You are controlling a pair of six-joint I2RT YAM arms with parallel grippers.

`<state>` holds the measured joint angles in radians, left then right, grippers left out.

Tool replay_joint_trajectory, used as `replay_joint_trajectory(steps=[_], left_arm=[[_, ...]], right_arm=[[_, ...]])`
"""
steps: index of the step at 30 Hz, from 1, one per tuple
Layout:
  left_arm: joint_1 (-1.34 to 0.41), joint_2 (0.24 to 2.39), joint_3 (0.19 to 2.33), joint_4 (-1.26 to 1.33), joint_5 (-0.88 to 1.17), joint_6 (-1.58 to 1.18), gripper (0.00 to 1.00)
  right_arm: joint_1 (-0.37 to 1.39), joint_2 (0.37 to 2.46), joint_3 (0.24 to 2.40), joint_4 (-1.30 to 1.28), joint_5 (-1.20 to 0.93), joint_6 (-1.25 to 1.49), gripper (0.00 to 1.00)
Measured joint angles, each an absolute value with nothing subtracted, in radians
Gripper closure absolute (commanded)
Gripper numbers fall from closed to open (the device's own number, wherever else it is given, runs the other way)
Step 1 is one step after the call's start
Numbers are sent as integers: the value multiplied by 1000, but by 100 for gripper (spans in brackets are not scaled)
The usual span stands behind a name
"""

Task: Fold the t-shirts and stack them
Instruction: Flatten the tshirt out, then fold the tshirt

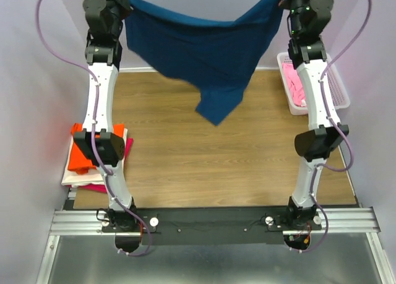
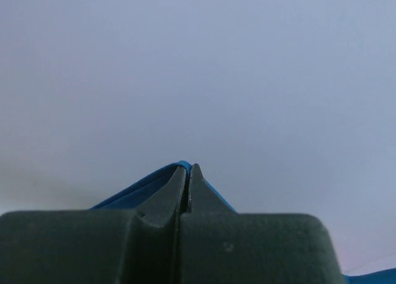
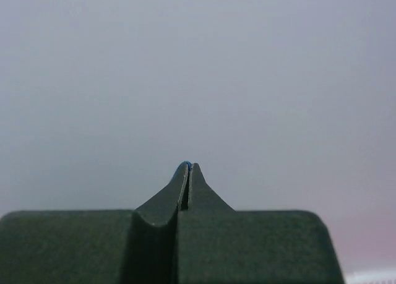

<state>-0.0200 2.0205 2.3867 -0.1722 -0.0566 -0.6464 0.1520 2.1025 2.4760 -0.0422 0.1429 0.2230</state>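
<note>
jaws on both arms are pressed together on thin pinches of blue cloth. the left gripper (image 2: 187, 167) bites a fold of the navy t-shirt (image 1: 204, 55), whose edge shows beside its tips in the left wrist view. the right gripper (image 3: 187, 166) shows only a speck of the same blue at its very tips.

from above, the shirt is slung between the two grippers across the top of the frame, high over the wooden table (image 1: 185, 166). it sags in the middle, and one loose part droops lowest, a little right of centre. it appears to touch nothing below. i cannot tell whether the pinches sit at the shoulders or at the hem.

at the lower left of the frame the folded stack (image 1: 74, 177) lies beside the left arm, with the orange t-shirt (image 1: 83, 155) on top. at the right edge the white basket (image 1: 339, 89) holds a pink t-shirt (image 1: 296, 89).

this looks like the spreading step, before the shirt is laid flat to fold.

the weak point is the right-hand pinch: so little cloth shows there that a tug outward to take up the sag could pull it free. the shirt would then swing from the left gripper alone and land in a heap.

lowering it slack is the other risk. the drooping part would reach the table first and bunch under the rest, leaving creases that spoil the fold. a sideways swing might also carry that loose end against the right arm or toward the basket.
</note>
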Motion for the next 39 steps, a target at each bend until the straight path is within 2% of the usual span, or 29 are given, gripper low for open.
replay_joint_trajectory(steps=[5,8,13,17,22,23,28,31,39], left_arm=[[-13,1911,2337,-59,-32,-646,100],[-13,1835,2220,-5,-10,-650,100],[-14,1682,1820,21,-13,-673,100],[-14,1538,1407,18,-34,-724,100],[-19,1328,935,-7,-56,-788,100],[-20,1296,919,-8,-56,-791,100],[-22,1190,676,-6,-60,-824,100],[-22,1169,580,-13,-60,-842,100],[-22,1103,504,-54,-74,-873,100]], right_arm=[[158,1969,2391,123,143,193,100],[158,1831,2183,183,144,190,99],[158,1576,1678,255,149,233,100],[158,1341,1235,223,149,319,100],[158,1034,882,119,148,439,100],[158,958,816,101,148,466,100],[158,710,580,-60,100,613,99],[158,649,473,-165,49,686,98],[158,586,406,-349,-25,791,99]])
